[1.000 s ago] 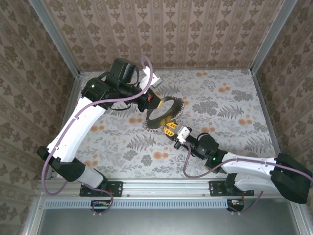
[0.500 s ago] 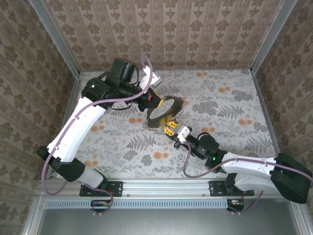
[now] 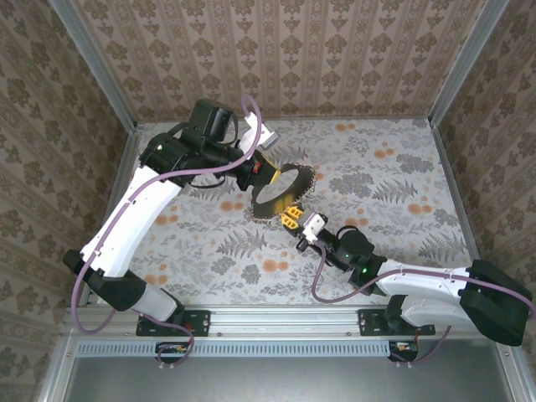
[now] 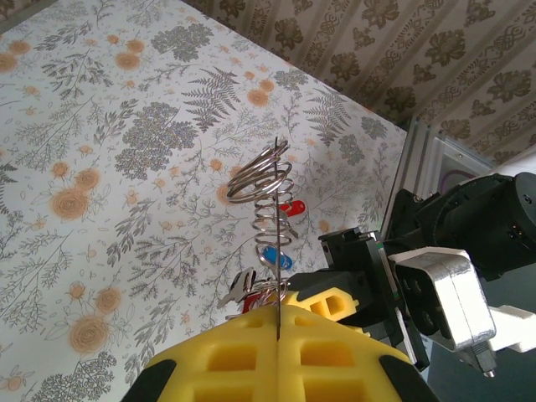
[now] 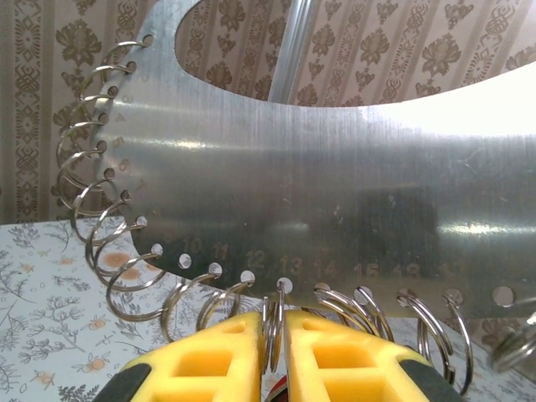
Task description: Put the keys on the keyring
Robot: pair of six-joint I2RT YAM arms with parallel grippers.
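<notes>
The keyring is a wide, thin metal hoop held on edge above the table, with small wire rings threaded through holes along its rim. My left gripper is shut on its left side; in the left wrist view the band runs as a thin line out of my left gripper. My right gripper sits at the hoop's near edge. Its yellow pads are closing on one small wire ring hanging from a hole in the band. Blue-headed and red-headed keys hang beside the hoop.
The floral tablecloth lies under both arms, with patterned walls on three sides and a metal rail along the near edge. Several more wire rings fan out from the band's left rim.
My right gripper has crept a little up and left toward the hoop's near edge and its jaws have narrowed. The left arm and the hoop have stayed still.
</notes>
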